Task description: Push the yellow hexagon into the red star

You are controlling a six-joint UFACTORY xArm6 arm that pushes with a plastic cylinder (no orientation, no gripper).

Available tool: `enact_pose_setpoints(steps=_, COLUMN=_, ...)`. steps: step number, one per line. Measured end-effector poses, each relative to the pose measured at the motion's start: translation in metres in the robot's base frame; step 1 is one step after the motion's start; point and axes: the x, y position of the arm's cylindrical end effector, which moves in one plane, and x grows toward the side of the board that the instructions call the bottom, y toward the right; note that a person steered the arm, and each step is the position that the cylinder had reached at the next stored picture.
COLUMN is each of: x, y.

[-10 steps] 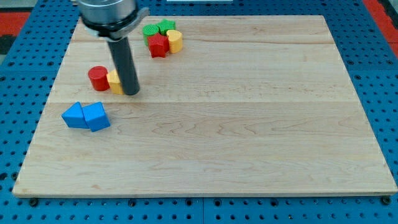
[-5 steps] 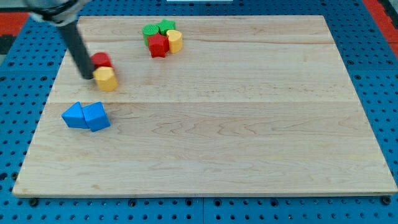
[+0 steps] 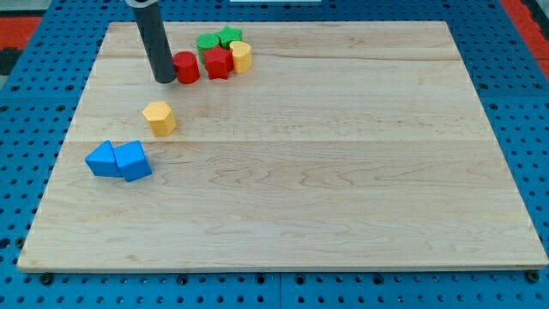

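The yellow hexagon (image 3: 159, 118) lies alone on the left part of the wooden board (image 3: 343, 172). The red star (image 3: 219, 63) sits near the view's top, in a cluster with two green blocks (image 3: 218, 39) and a yellow heart (image 3: 241, 56). A red cylinder (image 3: 186, 67) stands just left of the red star. My tip (image 3: 164, 80) touches the red cylinder's left side, above the yellow hexagon and apart from it.
Two blue blocks (image 3: 119, 160) lie together near the board's left edge, below the yellow hexagon. A blue pegboard (image 3: 26, 129) surrounds the board.
My tip swung left, then up and right, pushing the red cylinder up to beside the red star. The yellow hexagon was left behind, shifted slightly.
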Motion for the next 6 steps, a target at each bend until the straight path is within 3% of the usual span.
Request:
enact_pose_setpoints(steps=1, x=-0.007, y=0.013)
enact_pose_setpoints(steps=2, x=0.0, y=-0.023)
enact_pose_setpoints(steps=3, x=0.039, y=-0.095)
enact_pose_setpoints(steps=4, x=0.109, y=-0.11)
enact_pose_setpoints(steps=5, x=0.127, y=-0.048)
enact_pose_setpoints(steps=6, x=0.09, y=0.024)
